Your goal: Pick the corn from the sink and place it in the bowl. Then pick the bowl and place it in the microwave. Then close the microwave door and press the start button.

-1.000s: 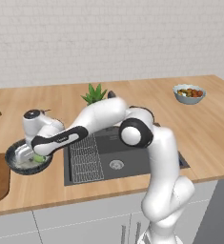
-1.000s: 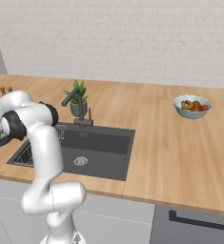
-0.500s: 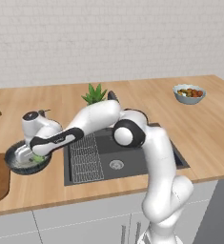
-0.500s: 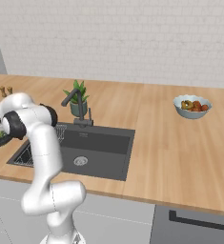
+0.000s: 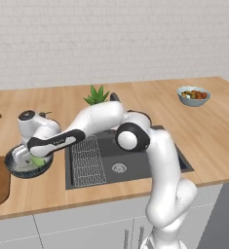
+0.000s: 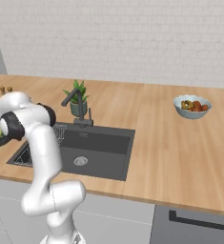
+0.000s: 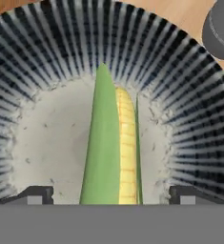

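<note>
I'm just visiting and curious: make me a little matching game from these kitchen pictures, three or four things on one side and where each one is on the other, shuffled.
Things:
1. corn
2. plant
3. pale bowl
4. gripper

Places or states:
A. on the counter, far to the right of the sink
B. lying inside the dark streaked bowl
C. behind the sink, next to the faucet
D. open, above the dark bowl, fingers either side of the corn

Pairs: 1-B, 2-C, 3-A, 4-D
</note>
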